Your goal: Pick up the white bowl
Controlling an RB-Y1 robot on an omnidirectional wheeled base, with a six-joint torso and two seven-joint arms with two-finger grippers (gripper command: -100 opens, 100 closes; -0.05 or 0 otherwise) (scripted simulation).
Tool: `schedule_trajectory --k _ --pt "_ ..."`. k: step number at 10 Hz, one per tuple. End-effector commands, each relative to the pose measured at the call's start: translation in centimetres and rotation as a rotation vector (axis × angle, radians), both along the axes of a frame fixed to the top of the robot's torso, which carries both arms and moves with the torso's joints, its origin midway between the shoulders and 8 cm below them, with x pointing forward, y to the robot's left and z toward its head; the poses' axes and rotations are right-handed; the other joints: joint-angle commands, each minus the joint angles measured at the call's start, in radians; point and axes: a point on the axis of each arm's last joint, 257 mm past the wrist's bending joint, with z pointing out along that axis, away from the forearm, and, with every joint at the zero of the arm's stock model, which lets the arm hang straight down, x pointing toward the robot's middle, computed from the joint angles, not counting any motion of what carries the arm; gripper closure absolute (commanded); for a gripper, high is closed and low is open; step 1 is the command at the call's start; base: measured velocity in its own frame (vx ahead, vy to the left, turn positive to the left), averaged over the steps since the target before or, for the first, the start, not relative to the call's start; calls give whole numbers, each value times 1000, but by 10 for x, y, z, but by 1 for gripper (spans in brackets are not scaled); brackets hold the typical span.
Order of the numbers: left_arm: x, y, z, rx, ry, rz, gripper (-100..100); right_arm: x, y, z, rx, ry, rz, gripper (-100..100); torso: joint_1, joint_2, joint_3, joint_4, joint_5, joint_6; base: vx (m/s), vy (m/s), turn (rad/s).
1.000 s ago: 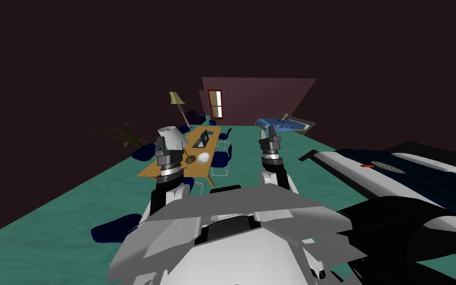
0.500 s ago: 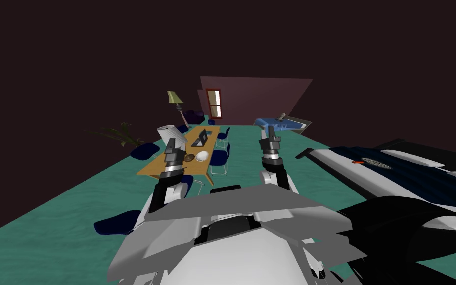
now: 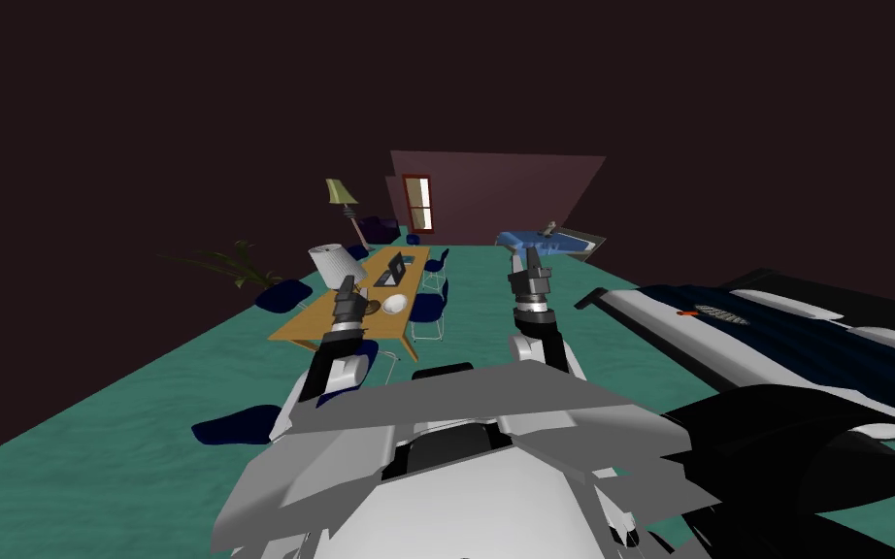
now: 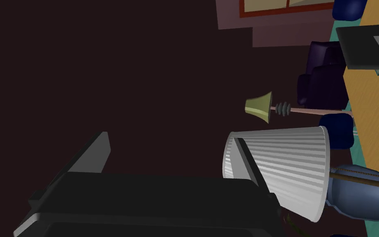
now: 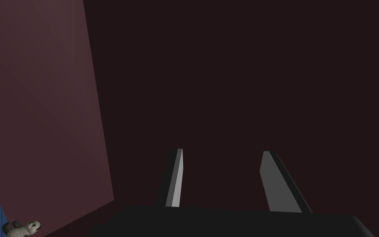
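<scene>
Both empty, jaws wide: right gripper (image 3: 531, 260) raised, left gripper (image 3: 344, 288) near the lamp (image 3: 334, 262); swinging toward the bowl (image 3: 394, 304) could topple that lamp

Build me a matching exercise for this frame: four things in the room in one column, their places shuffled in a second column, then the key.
Things
1. white bowl
2. laptop
3. floor lamp
4. soft toy

Places
A. on the blue bed
B. on the near half of the wooden table, beside a small dark dish
C. on the floor past the table's far end, near a dark armchair
D. on the far half of the table, lid open

Pairs: 1-B, 2-D, 3-C, 4-A
</scene>
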Motion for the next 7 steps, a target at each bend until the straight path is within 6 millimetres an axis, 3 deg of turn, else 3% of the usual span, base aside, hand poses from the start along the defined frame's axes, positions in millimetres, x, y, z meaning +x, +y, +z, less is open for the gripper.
schedule_trajectory --k 1,7 --pt "13 9 -19 14 63 24 -100 0 0 0 0 0 0 0 0 0 0 0 0 0 -83 -47 -49" --pt "35 29 -68 21 225 71 -100 0 0 0 0 0 0 0 1 -1 -1 0 0 0 -46 -22 -22"
